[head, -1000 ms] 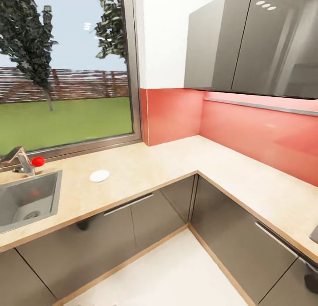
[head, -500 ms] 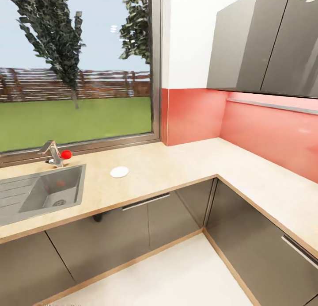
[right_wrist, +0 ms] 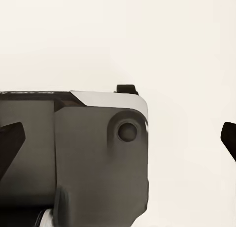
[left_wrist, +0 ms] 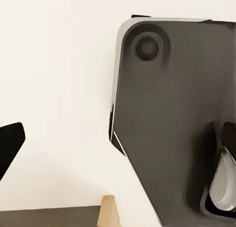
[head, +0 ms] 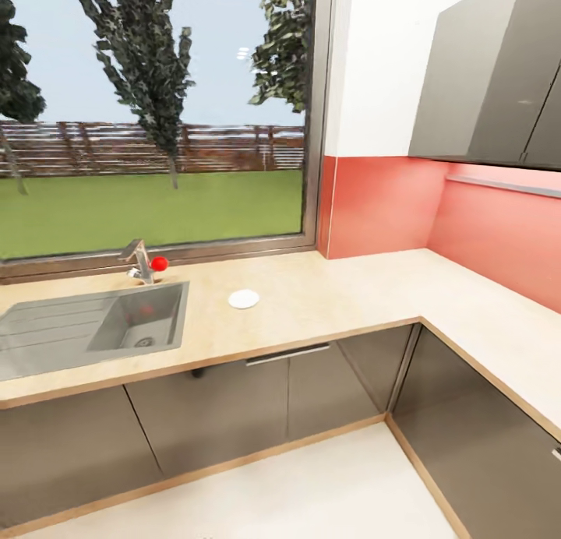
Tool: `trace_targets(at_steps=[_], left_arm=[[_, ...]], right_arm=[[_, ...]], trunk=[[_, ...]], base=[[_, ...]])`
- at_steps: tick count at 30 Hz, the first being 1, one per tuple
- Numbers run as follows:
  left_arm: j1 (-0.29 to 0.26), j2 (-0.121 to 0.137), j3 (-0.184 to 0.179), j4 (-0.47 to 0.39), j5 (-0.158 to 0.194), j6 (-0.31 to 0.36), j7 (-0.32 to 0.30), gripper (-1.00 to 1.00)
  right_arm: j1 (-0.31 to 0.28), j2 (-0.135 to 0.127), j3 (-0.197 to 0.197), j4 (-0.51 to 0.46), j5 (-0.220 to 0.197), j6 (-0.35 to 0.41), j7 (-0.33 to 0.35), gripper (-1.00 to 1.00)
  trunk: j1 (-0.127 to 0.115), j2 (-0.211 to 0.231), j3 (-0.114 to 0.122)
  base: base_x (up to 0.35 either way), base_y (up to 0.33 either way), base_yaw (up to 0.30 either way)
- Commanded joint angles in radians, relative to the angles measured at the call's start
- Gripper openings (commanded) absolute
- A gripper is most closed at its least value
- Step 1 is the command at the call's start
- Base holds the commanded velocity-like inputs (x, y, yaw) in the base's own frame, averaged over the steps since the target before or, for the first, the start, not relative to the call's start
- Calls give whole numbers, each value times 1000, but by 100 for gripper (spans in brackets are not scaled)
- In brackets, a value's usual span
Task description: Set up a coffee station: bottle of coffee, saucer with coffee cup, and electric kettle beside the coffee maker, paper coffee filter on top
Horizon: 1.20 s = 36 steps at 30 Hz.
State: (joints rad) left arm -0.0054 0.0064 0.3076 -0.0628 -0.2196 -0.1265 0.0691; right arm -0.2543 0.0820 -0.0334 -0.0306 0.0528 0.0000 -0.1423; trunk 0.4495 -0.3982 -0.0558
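The saucer, a small flat white disc, lies alone on the light tan countertop, a little right of the steel sink. Nothing stands on it. In the right wrist view my right gripper is open, its dark fingertips far apart at the picture's two edges with nothing between them. My left gripper also looks open: one dark fingertip shows at the picture's edge. Behind both grippers are the pale floor and the robot's dark grey base.
The countertop bends in an L along a red backsplash. A faucet with a red knob stands behind the sink, under a large window. Grey upper cabinets hang at the right. Grey base cabinets front the pale floor.
The whole head view has swung left, so sink and saucer sit further right in the picture. The saucer has not moved on the countertop.
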Motion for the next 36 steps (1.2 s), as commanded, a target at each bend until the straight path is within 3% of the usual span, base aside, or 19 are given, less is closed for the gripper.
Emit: trace_targets(at_steps=[1, 16, 26, 29, 30, 33, 36], left_arm=[[0, 0, 7, 1, -10, -3, 3, 100], [-1, 0, 5, 0, -11, -4, 2, 100], [-9, 12, -8, 0, -23, -3, -7, 100], [-24, 14, -9, -93, -66, 1, -11, 100], [-32, 3, -8, -167, -98, -1, -19, 100], [-57, -2, -7, -253, -110, -1, -42, 100], [-108, -3, -8, -327, -115, -1, -163, 100]], right_arm=[[-1, 1, -3, 0, 6, 0, -3, 100], [0, 1, -5, 0, 5, 0, -3, 100], [-1, -4, -11, -2, 6, 0, -2, 100], [-1, -1, -7, -2, 5, 0, -2, 100], [-1, -1, -3, -3, 8, -1, -2, 100], [0, -3, 0, -4, 10, -8, -1, 100], [-1, -7, 3, -20, 13, -27, 1, 100]], trunk=[[1, -2, -2], [1, -2, 1], [1, -2, 1], [1, -2, 1], [1, -2, 1], [1, -2, 1], [1, -2, 1]], base=[[0, 0, 282], [0, 0, 273], [0, 0, 24], [0, 0, 0], [0, 0, 0], [0, 0, 0], [0, 0, 0]])
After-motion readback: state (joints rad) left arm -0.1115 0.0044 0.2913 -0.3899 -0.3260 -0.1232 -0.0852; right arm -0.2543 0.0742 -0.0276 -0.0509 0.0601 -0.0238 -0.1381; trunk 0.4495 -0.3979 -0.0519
